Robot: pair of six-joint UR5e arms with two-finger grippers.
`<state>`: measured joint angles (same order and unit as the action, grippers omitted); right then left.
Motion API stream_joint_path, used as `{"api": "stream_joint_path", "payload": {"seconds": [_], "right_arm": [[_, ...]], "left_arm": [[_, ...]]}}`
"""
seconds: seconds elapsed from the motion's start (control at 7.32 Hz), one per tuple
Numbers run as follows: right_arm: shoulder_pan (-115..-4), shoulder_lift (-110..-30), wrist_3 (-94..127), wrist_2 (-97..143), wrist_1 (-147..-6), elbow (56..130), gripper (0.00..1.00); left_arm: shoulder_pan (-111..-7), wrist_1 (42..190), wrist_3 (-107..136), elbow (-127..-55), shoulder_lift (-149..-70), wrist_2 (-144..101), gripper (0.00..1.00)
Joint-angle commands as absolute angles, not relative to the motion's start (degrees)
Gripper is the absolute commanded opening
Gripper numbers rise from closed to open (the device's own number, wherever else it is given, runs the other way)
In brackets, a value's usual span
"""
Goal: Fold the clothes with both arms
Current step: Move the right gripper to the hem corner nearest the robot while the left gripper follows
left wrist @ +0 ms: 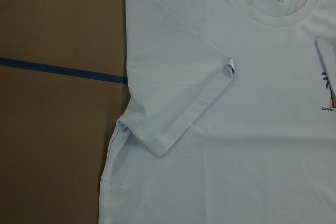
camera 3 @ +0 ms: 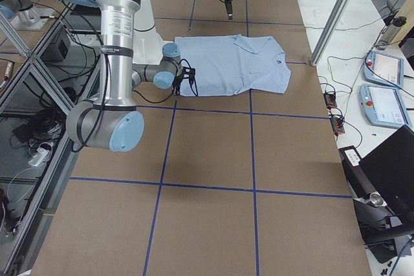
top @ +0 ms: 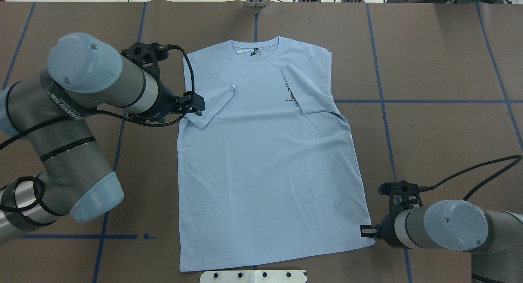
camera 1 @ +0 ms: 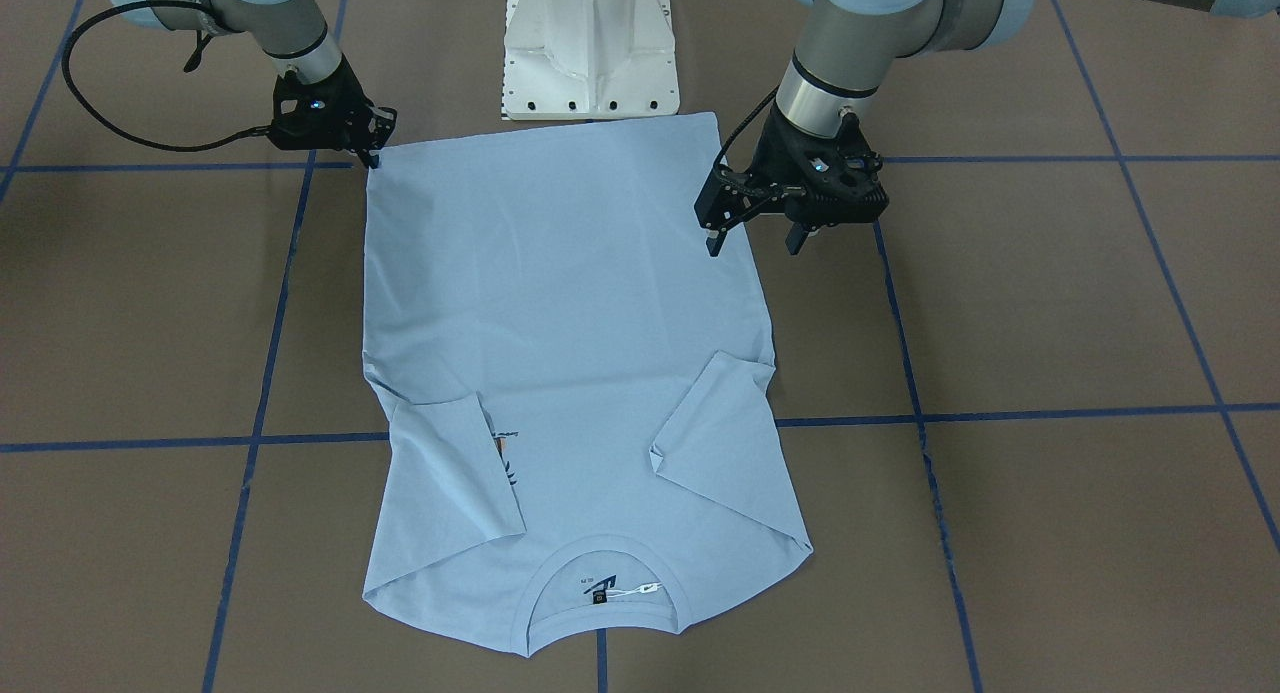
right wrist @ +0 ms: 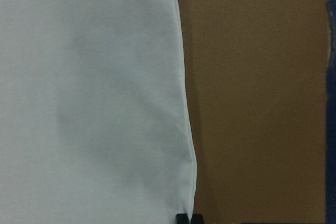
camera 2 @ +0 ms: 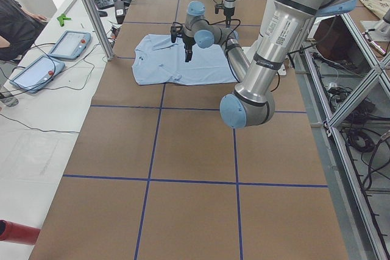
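nearest my base, the light blue t-shirt [top: 265, 160] lies flat on the brown desk [top: 441, 144], its hem toward me. my right gripper [camera 1: 373, 158] is pinched narrow on the hem corner. farther out, my left gripper [camera 1: 753, 241] hangs spread wide above the shirt's side edge. both sleeves [top: 212, 95] are folded inward, and the collar [top: 255, 56] lies farthest away.

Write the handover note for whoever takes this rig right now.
Left pincer: open, above the T-shirt's side edge, holding nothing.
Right pincer: closed at the hem corner; grip on cloth unclear.
T-shirt: flat, print up, collar away from the robot.
Done: both sleeves folded in.
To do: fold the body.
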<state>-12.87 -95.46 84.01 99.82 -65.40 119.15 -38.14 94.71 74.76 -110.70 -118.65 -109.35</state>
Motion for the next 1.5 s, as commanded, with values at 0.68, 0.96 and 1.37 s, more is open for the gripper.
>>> {"api": "stream_joint_path", "payload": {"seconds": [0.68, 0.96, 1.37], "right_arm": [[-14.9, -95.8, 84.0, 99.8, -64.7, 122.9, 0.0], [-15.3, -95.7, 84.0, 100.0, -64.7, 122.9, 0.0], [-15.7, -95.5, 83.9, 100.1, -64.7, 122.9, 0.0]], "left_arm": [[-10.8, 95.0, 104.5, -119.5, -106.8, -96.4, 0.99], [-6.7, 94.8, 109.1, -117.4, -106.8, -95.1, 0.99], [-6.1, 94.7, 109.5, -116.0, -106.7, -94.7, 0.94]]}}
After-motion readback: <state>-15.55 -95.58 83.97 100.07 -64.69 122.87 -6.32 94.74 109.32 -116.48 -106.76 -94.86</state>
